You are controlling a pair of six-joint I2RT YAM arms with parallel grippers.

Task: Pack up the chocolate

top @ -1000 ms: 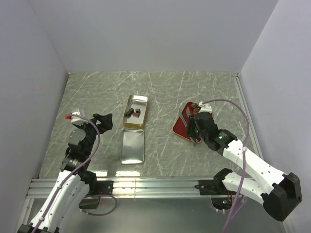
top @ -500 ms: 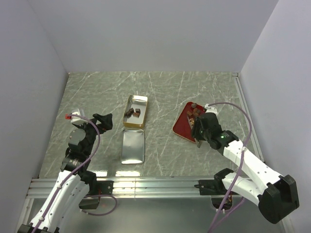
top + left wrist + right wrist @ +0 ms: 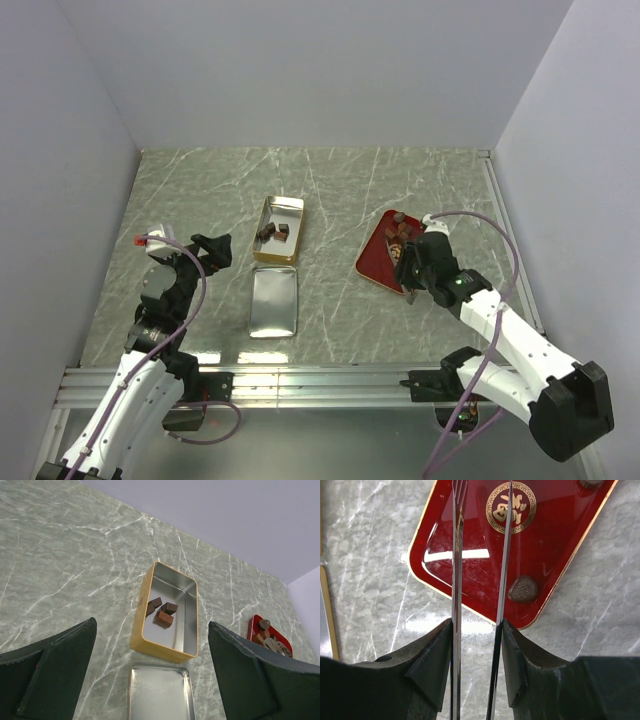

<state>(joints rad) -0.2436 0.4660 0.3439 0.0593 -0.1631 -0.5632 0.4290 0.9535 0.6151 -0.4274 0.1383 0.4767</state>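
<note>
The gold tin [image 3: 280,256] stands open mid-table with four chocolate chunks [image 3: 272,232] inside; they also show in the left wrist view [image 3: 163,617]. More chocolate [image 3: 397,232] lies at the far end of the red tray [image 3: 372,262]. My right gripper [image 3: 413,268] is shut on metal tongs [image 3: 502,555], whose two arms are spread and empty over the tray [image 3: 555,540]. One dark chunk [image 3: 522,588] lies just right of the tongs. My left gripper [image 3: 212,250] is open and empty, left of the tin.
The tin's silver lid [image 3: 273,302] lies flat just in front of the tin, also in the left wrist view [image 3: 159,692]. Walls close the table on the left, back and right. A metal rail runs along the near edge.
My right gripper with the tongs has shifted slightly right and toward the near edge. The left arm has not moved.
</note>
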